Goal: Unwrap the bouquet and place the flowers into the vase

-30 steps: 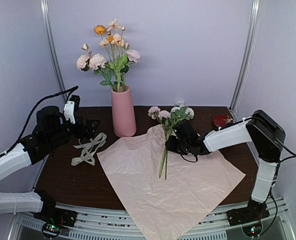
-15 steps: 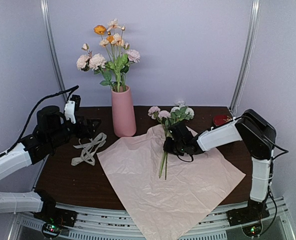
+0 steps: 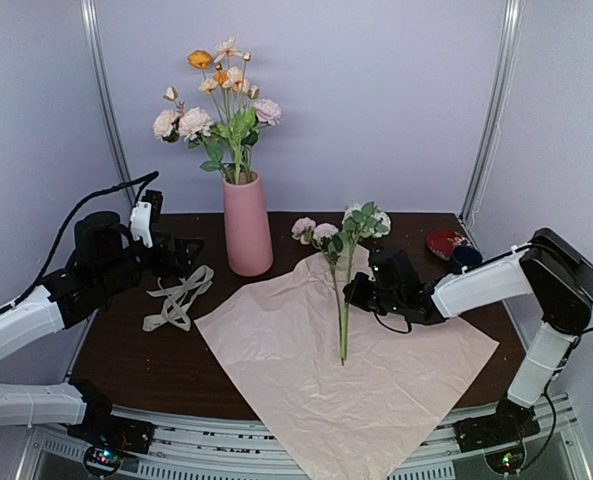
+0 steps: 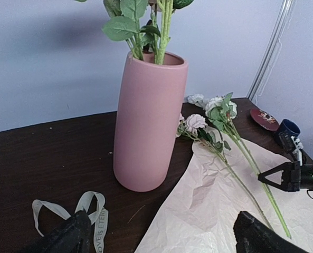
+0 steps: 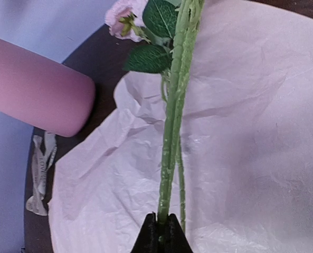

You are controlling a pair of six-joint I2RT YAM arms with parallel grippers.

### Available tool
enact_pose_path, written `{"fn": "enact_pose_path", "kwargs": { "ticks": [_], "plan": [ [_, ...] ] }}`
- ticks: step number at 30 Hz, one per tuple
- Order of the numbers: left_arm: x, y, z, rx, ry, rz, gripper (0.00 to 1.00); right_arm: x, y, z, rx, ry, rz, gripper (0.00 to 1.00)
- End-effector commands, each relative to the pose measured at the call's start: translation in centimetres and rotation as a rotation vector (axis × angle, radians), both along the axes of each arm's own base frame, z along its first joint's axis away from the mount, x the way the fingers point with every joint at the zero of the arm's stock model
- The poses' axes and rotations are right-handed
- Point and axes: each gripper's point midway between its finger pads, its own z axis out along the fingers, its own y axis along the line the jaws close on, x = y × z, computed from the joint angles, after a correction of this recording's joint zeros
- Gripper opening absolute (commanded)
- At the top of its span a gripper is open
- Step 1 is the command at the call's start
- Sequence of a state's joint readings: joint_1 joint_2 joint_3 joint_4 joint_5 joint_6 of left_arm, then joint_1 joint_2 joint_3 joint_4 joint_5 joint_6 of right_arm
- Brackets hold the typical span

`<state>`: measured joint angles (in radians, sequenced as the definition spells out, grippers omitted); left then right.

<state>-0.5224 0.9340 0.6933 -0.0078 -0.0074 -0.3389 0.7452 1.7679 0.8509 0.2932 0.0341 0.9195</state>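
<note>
Right of the vase [image 3: 247,225], the right gripper [image 5: 160,234] pinches the green flower stems [image 5: 172,121] tight (clearest from its wrist camera). The left gripper [image 4: 164,237] gapes wide, empty, left of it.

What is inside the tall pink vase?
Green stems of flowers stand in the vase, blooms in pink, white and orange above its mouth. Its opaque wall hides their lower ends.

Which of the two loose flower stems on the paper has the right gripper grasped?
The green stem with white blooms, pinched in the shut right gripper. The pink-bloomed stem beside it lies free on the pale pink paper.
</note>
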Motion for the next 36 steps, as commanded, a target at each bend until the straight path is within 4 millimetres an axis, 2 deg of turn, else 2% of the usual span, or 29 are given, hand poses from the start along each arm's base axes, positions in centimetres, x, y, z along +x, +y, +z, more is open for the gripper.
{"fn": "enact_pose_path", "kwargs": {
  "ticks": [1, 4, 7, 12, 14, 18, 21, 24, 27, 30, 36],
  "plan": [
    [0.2, -0.4, 1.1, -0.042, -0.035, -0.017, 0.98, -1.0, 1.0, 8.5, 0.191, -0.220, 0.103, 0.02],
    [0.3, -0.6, 0.9, -0.044, -0.027, -0.023, 0.98, -2.9, 1.4, 8.6, 0.184, -0.192, 0.193, 0.06],
    [0.4, -0.7, 0.7, -0.046, -0.015, -0.025, 0.98, -4.7, 0.5, 8.5, 0.144, -0.182, 0.220, 0.05],
    [0.0, -2.2, 1.2, -0.089, -0.015, -0.105, 0.97, -7.3, -0.3, 11.1, 0.119, -0.295, 0.278, 0.03],
    [0.0, -3.1, 1.7, -0.122, -0.015, -0.148, 0.97, -7.5, -1.0, 11.4, 0.109, -0.328, 0.261, 0.08],
    [0.3, -4.4, 1.8, -0.159, 0.020, -0.188, 0.97, -7.4, -1.4, 9.3, 0.056, -0.280, 0.248, 0.28],
    [0.3, -4.6, 1.5, -0.161, 0.038, -0.190, 0.97, -7.5, -1.6, 8.1, 0.042, -0.250, 0.238, 0.36],
    [0.3, -4.4, 1.3, -0.163, 0.042, -0.178, 0.97, -7.1, -2.5, 7.1, -0.003, -0.233, 0.194, 0.38],
    [0.2, -4.3, 1.1, -0.168, 0.050, -0.172, 0.97, -6.6, -2.7, 5.0, -0.087, -0.164, 0.184, 0.39],
    [0.3, -4.4, 0.9, -0.173, 0.060, -0.172, 0.97, -6.2, -2.0, 2.2, -0.182, -0.059, 0.213, 0.39],
    [0.0, -4.7, 0.7, -0.174, 0.068, -0.182, 0.96, -6.1, 1.5, 0.6, -0.134, 0.003, 0.325, 0.42]
  ]
}}
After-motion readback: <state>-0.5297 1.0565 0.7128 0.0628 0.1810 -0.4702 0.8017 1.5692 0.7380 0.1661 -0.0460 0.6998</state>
